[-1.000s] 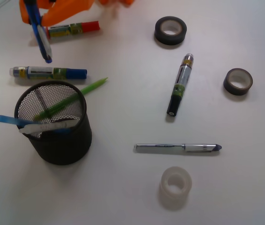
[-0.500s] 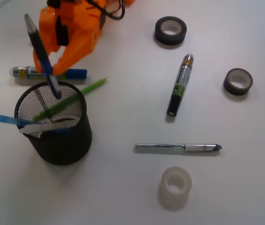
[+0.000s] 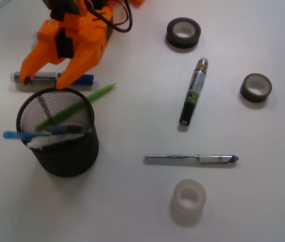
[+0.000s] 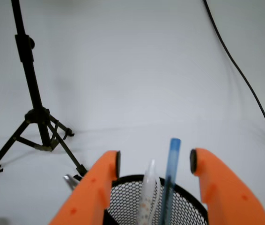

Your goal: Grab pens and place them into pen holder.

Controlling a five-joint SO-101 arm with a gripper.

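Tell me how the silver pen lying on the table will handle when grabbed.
The silver pen looks stiff and light: a thin, straight barrel. Its round, shiny body lying flat on the smooth table will probably roll or slip if nudged sideways. Closing across its middle seems safest.

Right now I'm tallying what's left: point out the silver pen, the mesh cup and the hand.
silver pen (image 3: 190, 159), front view, mid-barrel
mesh cup (image 3: 72, 154), front view, outer wall
hand (image 3: 44, 80), front view, between fingertips
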